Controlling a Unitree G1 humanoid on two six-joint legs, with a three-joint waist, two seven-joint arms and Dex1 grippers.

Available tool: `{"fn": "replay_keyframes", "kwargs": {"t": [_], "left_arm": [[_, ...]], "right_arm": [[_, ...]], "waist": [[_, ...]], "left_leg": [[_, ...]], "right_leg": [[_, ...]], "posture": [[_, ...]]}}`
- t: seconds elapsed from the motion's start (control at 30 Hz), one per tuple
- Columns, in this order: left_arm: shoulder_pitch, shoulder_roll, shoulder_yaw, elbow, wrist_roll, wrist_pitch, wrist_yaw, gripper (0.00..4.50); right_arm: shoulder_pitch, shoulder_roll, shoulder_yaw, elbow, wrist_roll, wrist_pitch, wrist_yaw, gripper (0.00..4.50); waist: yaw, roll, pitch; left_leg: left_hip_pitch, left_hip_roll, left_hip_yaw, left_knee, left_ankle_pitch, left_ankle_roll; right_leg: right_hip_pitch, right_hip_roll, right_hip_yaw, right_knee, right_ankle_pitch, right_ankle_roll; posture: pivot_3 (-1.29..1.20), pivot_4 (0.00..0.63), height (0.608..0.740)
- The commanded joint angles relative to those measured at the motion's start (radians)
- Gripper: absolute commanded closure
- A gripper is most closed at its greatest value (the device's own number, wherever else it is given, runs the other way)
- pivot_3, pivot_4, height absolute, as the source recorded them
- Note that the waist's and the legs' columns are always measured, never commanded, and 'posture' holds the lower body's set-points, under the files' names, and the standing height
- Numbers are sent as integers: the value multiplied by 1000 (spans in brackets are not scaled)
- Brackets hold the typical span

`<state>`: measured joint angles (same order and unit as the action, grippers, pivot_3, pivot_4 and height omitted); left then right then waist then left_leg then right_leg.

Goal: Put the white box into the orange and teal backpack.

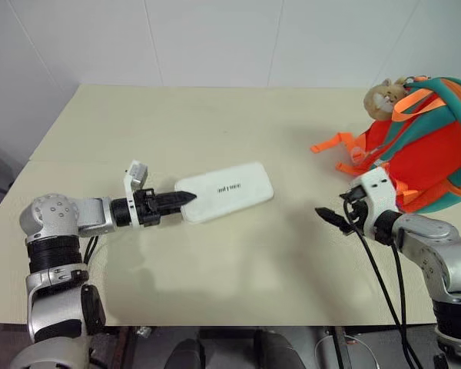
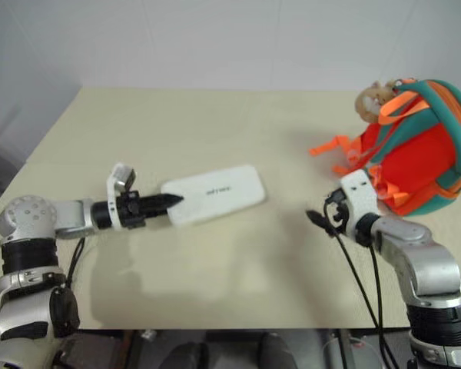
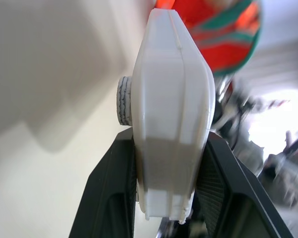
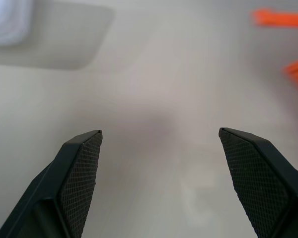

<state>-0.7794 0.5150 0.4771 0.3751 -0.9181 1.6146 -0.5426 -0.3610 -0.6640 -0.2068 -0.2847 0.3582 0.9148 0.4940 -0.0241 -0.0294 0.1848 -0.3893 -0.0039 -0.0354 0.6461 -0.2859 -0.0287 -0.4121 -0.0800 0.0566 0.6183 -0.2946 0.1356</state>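
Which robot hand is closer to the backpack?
Right. The right gripper hovers open just beside the backpack; the left gripper holds the white box across the table.

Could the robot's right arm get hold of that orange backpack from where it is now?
Probably yes. The right claw is wide open and empty, just short of the orange and teal backpack, with bare table between them. The left claw has the white box.
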Motion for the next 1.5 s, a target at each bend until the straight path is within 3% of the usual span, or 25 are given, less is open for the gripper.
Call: {"fn": "replay_keyframes", "kwargs": {"t": [0.03,0.3,0.47,0.67,1.1,1.5], "left_arm": [[-41,-50,120,6,-73,0,93,3162],[-91,-156,268,36,-140,0,274,3162],[-101,-169,275,65,-195,0,341,3162],[-115,-163,252,91,-229,0,367,3162],[-94,-107,160,85,-306,0,377,3162],[-55,-78,123,56,-408,0,438,3162]], "right_arm": [[-39,29,-97,-14,-1,-43,-76,0],[-53,88,-216,-13,-37,-168,-219,0],[-27,116,-290,-35,-53,-208,-311,0],[-84,133,-295,120,-54,-304,-339,0],[-262,117,-261,535,-37,-543,-245,0],[-355,114,-223,699,-23,-633,-146,0]], "waist": [[0,0,0],[2,0,0],[0,0,0],[-5,0,0],[-4,0,0],[-5,0,0]], "left_leg": [[0,0,0,0,0,0],[0,0,0,-1,0,-1],[0,0,1,-1,2,-4],[1,0,2,0,2,-4],[1,0,6,-1,3,-6],[1,1,6,-1,3,-6]], "right_leg": [[0,0,0,0,0,0],[0,0,0,2,0,0],[0,1,0,3,0,1],[0,1,1,2,0,1],[0,1,2,4,1,1],[0,1,2,3,1,1]], "posture": [[0,150,740],[0,150,740],[0,150,740],[0,150,740],[0,150,740],[0,150,740]]}}
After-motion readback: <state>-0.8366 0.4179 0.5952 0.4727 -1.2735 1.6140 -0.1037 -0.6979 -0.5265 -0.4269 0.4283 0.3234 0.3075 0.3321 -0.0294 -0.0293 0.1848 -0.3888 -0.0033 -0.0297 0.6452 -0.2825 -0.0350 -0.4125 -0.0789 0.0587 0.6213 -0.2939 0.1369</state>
